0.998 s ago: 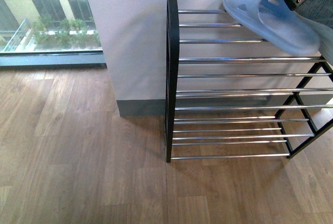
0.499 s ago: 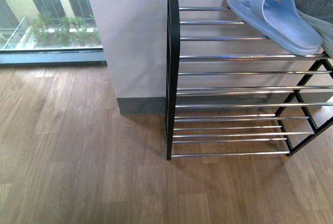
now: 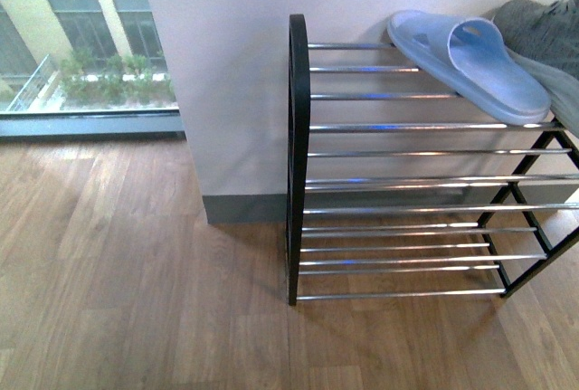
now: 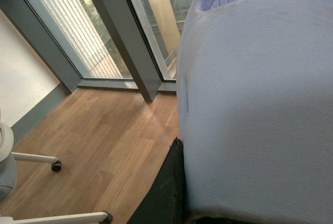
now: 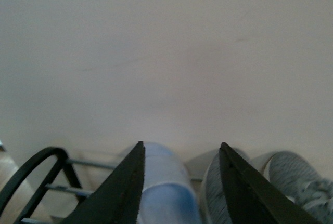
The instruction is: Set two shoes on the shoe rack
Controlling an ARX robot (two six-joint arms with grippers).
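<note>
The shoe rack (image 3: 297, 137) stands against the wall. On its top rods lies a pale blue slipper (image 3: 470, 60), with a grey knit shoe (image 3: 543, 28) beside it at the right edge. In the right wrist view my right gripper (image 5: 181, 146) is open above that slipper (image 5: 166, 193) and two grey shoes (image 5: 296, 174). The rack's black loop (image 5: 31, 167) shows there too. In the left wrist view my left gripper (image 4: 182, 151) is shut on another blue slipper (image 4: 260, 104), which fills the picture. Only one black finger (image 4: 166, 193) shows. Neither gripper shows in the front view.
A white wall with a grey skirting (image 3: 244, 204) runs behind the rack. Tall windows (image 3: 81, 37) stand to the left, over a wooden floor (image 3: 136, 299). A white office chair base on castors (image 4: 31, 159) shows in the left wrist view.
About two seconds ago a black gripper was over the grey shoe beside the tilted slipper on the rack. It has left the front view, and the slipper lies on the top rods. The rack sits lower in frame.
</note>
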